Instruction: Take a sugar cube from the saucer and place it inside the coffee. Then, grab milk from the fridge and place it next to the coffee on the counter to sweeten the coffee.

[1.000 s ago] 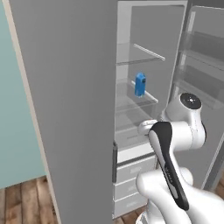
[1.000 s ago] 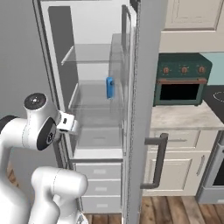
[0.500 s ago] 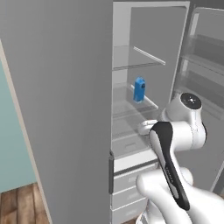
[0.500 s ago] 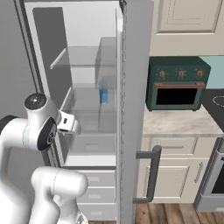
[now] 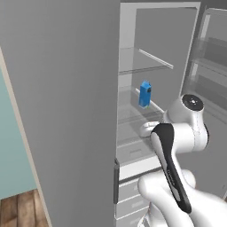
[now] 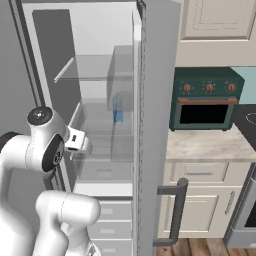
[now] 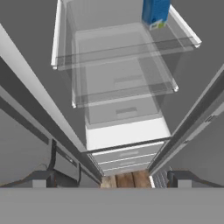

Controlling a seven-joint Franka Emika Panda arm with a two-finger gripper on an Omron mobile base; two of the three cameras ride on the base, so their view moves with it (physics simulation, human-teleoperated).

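One blue milk (image 5: 145, 94) carton, standing upright on a clear shelf (image 7: 131, 48) midway up inside the open fridge (image 5: 66, 111), close to the shelf's front edge and toward its right side as seen from the hand view. Pale interior, another clear shelf above, drawers below. Seen more faintly in the right base view, through the clear bins of the swung-open fridge door (image 6: 155, 125).

White arm folded in front of the fridge opening, with the gripper (image 7: 111, 177) held below the level of the milk's shelf and well apart from the carton. Fingers (image 7: 41, 178) spread as wide as they go, holding nothing. Hand camera tilted downward over the shelf fronts, the white drawers and a strip of wooden floor, with the carton only at the top edge of that view.

Second half of the task in hand, by the look of it: fetching the milk. Reaching not yet begun in earnest.

Next move, as a judgement: raising and levelling the hand to the carton's shelf, advancing between the upper shelf and the one bearing the carton, and bringing the open fingers around the carton's flat sides before closing. Little room under the upper shelf, so a low, straight approach likely needed.

To the right of the fridge, a stretch of marble counter (image 6: 205, 147) bearing a dark green toaster oven (image 6: 205, 97).
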